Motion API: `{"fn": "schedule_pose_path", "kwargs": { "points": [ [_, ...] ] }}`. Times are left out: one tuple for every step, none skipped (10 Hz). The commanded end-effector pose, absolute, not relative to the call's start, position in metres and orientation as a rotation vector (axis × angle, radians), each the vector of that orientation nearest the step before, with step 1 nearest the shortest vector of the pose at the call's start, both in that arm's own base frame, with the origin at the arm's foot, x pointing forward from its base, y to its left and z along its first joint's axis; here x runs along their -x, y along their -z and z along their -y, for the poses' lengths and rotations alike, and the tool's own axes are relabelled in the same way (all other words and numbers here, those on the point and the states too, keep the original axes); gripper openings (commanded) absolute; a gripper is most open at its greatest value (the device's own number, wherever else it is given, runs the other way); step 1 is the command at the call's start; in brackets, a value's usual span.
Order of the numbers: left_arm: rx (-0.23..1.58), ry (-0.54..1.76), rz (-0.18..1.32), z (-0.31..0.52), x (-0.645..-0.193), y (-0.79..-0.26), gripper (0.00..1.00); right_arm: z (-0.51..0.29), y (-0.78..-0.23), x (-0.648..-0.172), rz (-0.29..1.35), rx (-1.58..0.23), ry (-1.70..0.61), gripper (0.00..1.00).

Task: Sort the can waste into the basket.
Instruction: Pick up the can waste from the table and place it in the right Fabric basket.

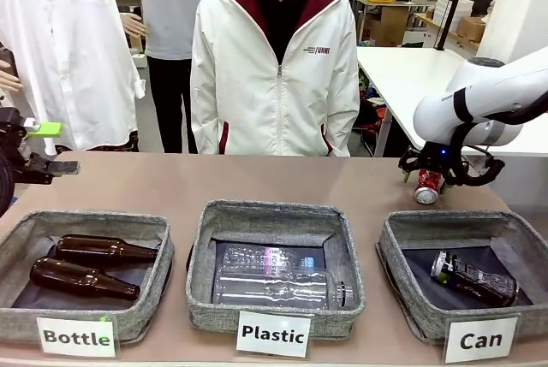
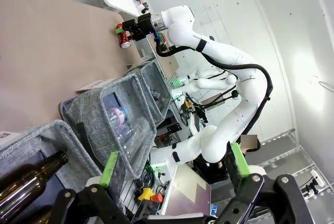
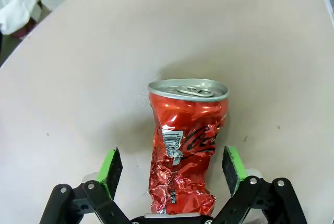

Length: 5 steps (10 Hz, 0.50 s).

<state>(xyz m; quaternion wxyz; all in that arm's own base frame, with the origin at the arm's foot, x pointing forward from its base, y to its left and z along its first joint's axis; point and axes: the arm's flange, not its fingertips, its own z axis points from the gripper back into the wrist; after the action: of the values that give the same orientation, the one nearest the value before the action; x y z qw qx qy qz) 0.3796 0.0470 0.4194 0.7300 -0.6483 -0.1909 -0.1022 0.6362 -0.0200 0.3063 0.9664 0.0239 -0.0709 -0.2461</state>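
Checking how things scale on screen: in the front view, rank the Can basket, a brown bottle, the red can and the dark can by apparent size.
1. Can basket, largest.
2. Brown bottle.
3. Dark can, lying in that basket.
4. Red can, smallest, though it sits farther from the camera, between the right gripper fingers, so its true size against the dark can is unsure.
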Motion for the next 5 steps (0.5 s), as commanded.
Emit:
{"fn": "schedule_pose_path", "kwargs": {
  "points": [
    [1.43, 0.245, 0.429, -0.0478, -0.3776, -0.4213, 1.0, 0.017, -0.3119, -0.6392, 0.131, -0.047, 0.538, 0.45],
    [1.43, 0.245, 0.429, -0.0478, -0.3776, -0.4213, 1.0, 0.0179, -0.3129, -0.6391, 0.123, -0.042, 0.54, 0.44],
    [1.43, 0.245, 0.429, -0.0478, -0.3776, -0.4213, 1.0, 0.0182, -0.3131, -0.6391, 0.12, -0.043, 0.538, 0.0],
    [1.43, 0.245, 0.429, -0.0478, -0.3776, -0.4213, 1.0, 0.0186, -0.3134, -0.6397, 0.116, -0.039, 0.538, 0.43],
    [1.43, 0.245, 0.429, -0.0478, -0.3776, -0.4213, 1.0, 0.0186, -0.3135, -0.6396, 0.109, -0.036, 0.535, 0.29]
  ]
}}
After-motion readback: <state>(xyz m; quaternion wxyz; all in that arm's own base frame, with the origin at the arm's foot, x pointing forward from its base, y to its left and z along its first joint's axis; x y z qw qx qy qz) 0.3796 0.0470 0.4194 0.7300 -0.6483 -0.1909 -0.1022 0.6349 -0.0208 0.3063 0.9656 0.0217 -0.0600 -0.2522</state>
